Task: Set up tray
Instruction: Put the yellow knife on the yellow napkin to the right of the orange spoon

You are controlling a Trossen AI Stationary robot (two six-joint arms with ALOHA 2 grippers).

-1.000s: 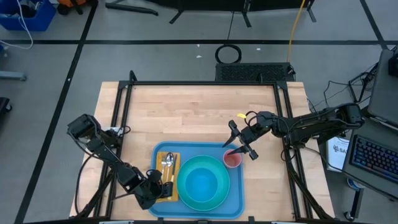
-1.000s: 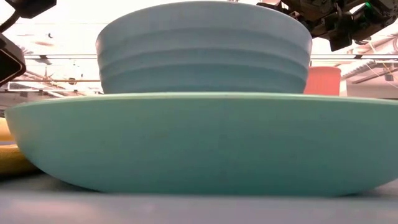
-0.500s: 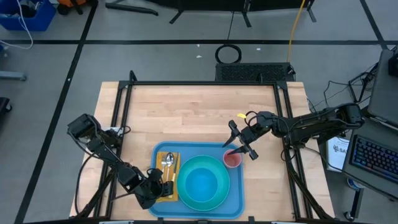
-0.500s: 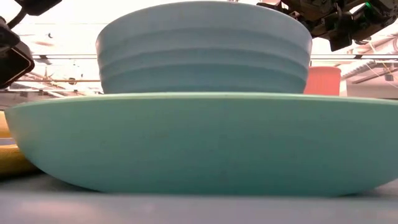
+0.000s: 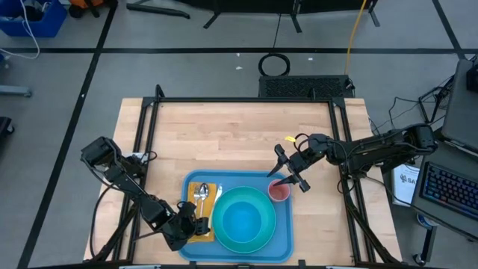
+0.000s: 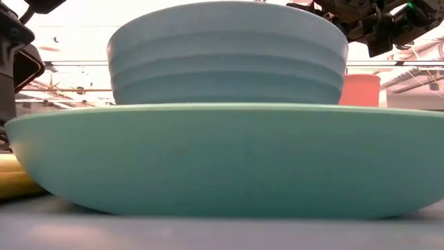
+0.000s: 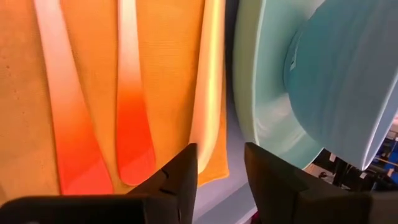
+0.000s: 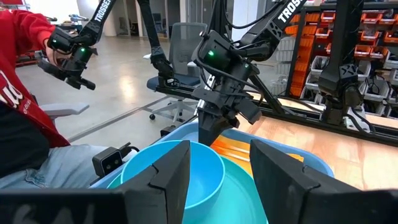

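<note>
I find the tray [image 5: 237, 252] at the lower centre of the high view, flat on the table [image 5: 224, 134]. On it sit a turquoise plate [image 5: 224, 237] carrying a blue bowl [image 5: 245, 220], a red cup [image 5: 279, 192] at the tray's upper right corner, and a yellow napkin [image 5: 208, 193] along its left side with cutlery [image 5: 200, 196] laid on it.

The left gripper [image 5: 190, 222] is low at the lower end of the napkin; in its wrist view the fingers [image 7: 171, 180] stand parted with nothing between them, the utensil handles [image 7: 134, 143] lying just beyond the tips. The right gripper [image 5: 293, 173] hovers well above the cup, fingers [image 8: 168, 168] spread and empty.

I judge the cutlery placed and the left arm ready to clear. To do this well I would lift it straight up before swinging away, so the fingertips neither drag the napkin nor nudge the plate close beside them. The right arm should hold off until the left is clear.
</note>
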